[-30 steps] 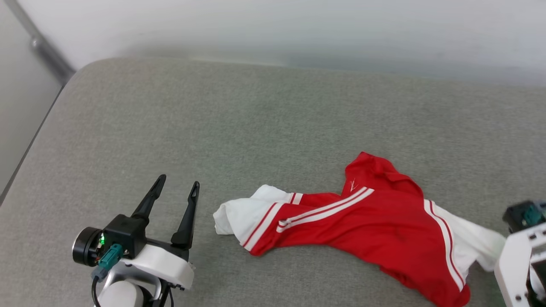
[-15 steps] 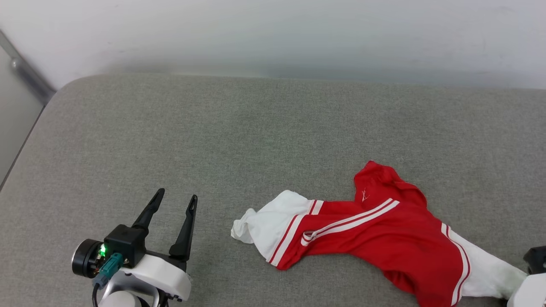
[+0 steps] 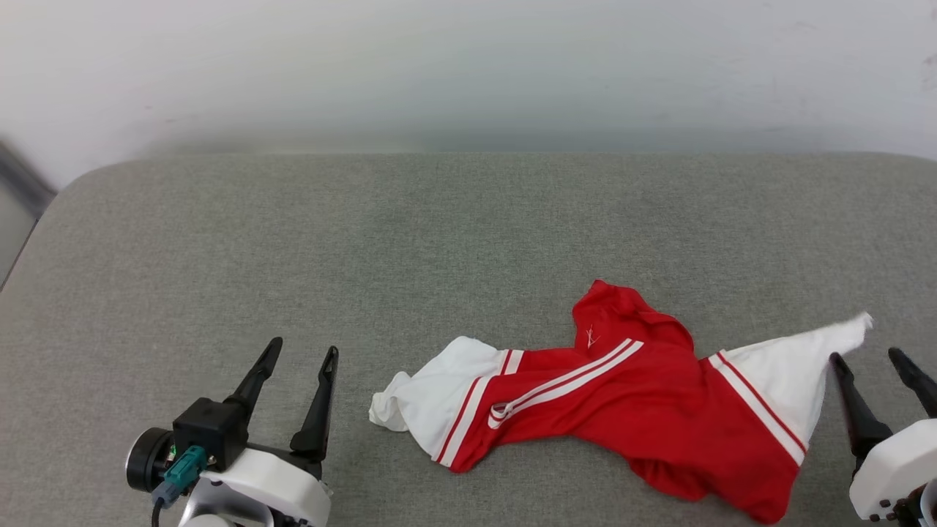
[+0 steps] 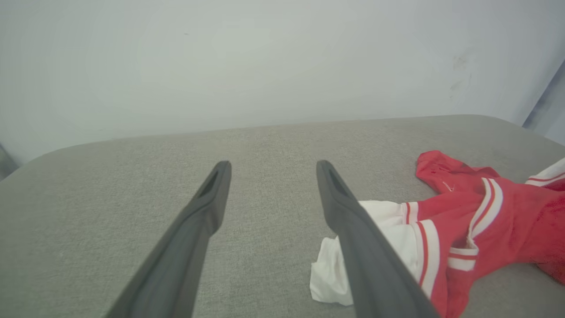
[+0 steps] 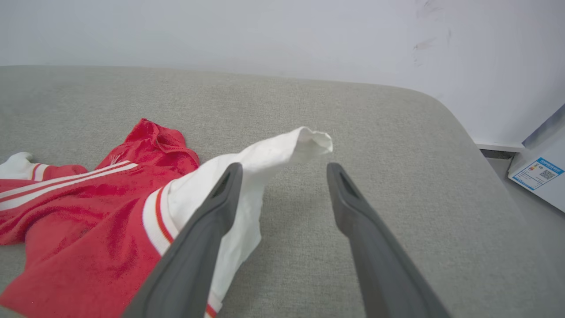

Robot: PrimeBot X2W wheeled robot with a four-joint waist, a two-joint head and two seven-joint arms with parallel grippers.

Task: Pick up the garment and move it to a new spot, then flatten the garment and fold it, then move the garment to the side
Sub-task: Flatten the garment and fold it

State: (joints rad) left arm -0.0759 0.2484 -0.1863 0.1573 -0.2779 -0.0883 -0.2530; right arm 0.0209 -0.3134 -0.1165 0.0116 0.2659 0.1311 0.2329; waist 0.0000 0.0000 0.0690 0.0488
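The garment [image 3: 622, 395], a red jersey with white sleeves and red-and-white striped trim, lies crumpled on the grey cushion [image 3: 439, 219], right of centre. Its right white sleeve [image 3: 798, 359] stretches up to a point beside my right gripper [image 3: 865, 357], which is open. In the right wrist view that sleeve [image 5: 273, 154] lies across the left finger of the right gripper [image 5: 283, 168], unpinched. My left gripper [image 3: 304, 350] is open and empty, left of the other white sleeve [image 3: 424, 388]. In the left wrist view the garment [image 4: 485, 221] lies right of the left gripper [image 4: 272, 165].
A pale wall [image 3: 468, 66] runs behind the cushion's rounded far edge. The cushion's left corner drops to the floor [image 3: 11, 227]. Past its right edge, in the right wrist view, stands a white box with a blue label [image 5: 536, 172].
My right gripper has opened and let go of the white sleeve, and its fingers have come into the head view. The head camera has shifted. The left gripper stays open.
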